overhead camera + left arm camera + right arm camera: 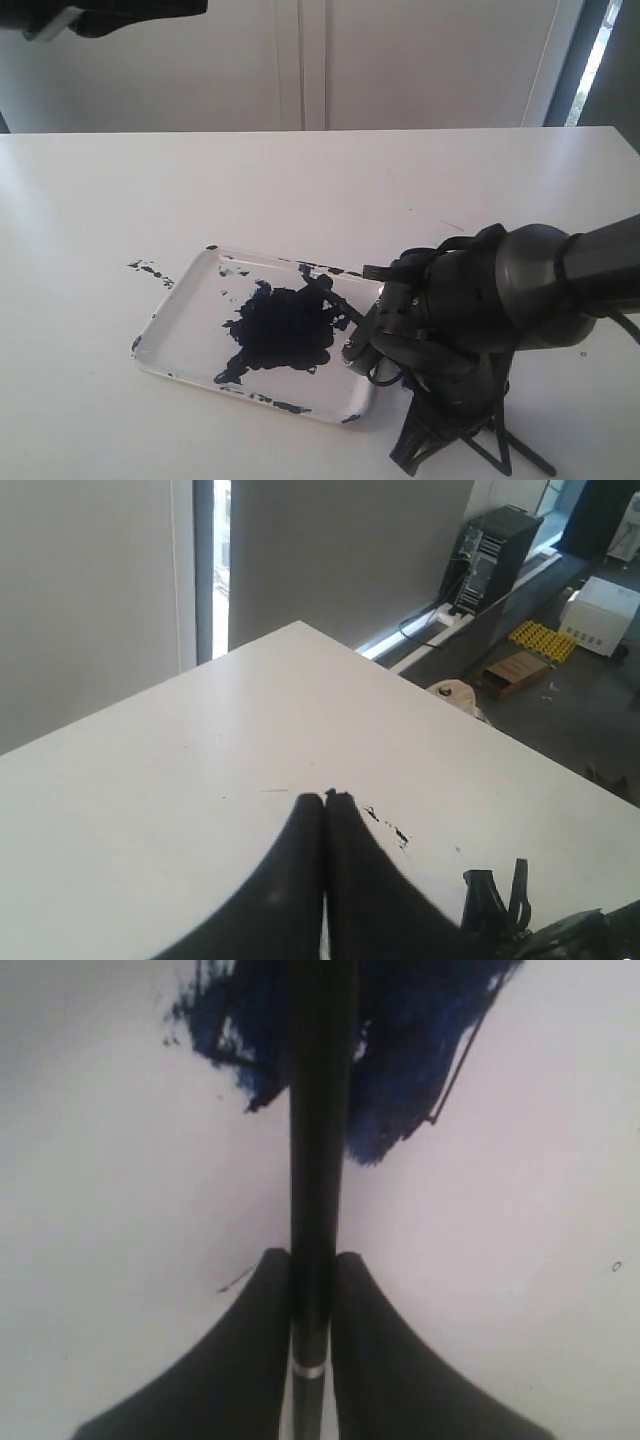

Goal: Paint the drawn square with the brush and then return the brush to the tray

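In the right wrist view my right gripper (313,1257) is shut on the brush (318,1110), a slim black handle running out over the white sheet. Its far end lies over the drawn square (420,1050), whose inside is smeared dark navy, with a thin black corner line showing beside the smear. In the exterior view the right gripper (425,445) points down at the table just right of the tray (180,320), and the arm hides the square. The left gripper (325,798) is shut with nothing in it, high over the table.
A dark navy paint blotch (285,325) fills the tray's middle, with chips along its rim. Paint specks (150,270) lie on the table by the tray's far left corner. The left arm (100,15) hangs at the top left. Beyond the table edge are boxes (520,665).
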Robot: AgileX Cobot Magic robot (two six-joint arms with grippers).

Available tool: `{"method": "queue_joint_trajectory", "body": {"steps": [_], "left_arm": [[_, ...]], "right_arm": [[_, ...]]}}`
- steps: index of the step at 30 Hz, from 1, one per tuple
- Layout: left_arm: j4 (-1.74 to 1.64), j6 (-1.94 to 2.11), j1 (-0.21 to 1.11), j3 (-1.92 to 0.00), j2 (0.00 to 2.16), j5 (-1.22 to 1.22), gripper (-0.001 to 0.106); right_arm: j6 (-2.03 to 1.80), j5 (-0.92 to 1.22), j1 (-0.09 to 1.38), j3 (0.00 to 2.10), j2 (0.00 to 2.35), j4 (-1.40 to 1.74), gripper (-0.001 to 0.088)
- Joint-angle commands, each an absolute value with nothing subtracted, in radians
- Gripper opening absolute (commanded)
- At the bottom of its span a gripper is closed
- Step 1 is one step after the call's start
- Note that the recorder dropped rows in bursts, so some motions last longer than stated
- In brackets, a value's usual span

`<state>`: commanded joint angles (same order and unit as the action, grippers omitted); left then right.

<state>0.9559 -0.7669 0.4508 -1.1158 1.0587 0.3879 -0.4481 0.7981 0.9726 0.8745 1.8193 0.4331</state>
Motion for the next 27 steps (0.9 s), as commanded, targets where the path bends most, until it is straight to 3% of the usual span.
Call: {"method": "queue_joint_trajectory", "body": {"steps": [13,24,27], "left_arm": [[0.956,-0.767,0.451,-0.996,0.943,0.381,0.000],[0.951,-0.763,0.451,-0.988,0.841,0.388,0.000],[0.938,-0.763,0.451,-0.988,0.837,0.390,0.000]], "right_arm": [[-0.484,0.750,1.097,0.876,1.815,0.393,0.0000],[-0.545,0.683,1.097,0.877,1.804,0.336,0.0001],[-0.545,0.662,1.097,0.886,1.777,0.334,0.0063]]}}
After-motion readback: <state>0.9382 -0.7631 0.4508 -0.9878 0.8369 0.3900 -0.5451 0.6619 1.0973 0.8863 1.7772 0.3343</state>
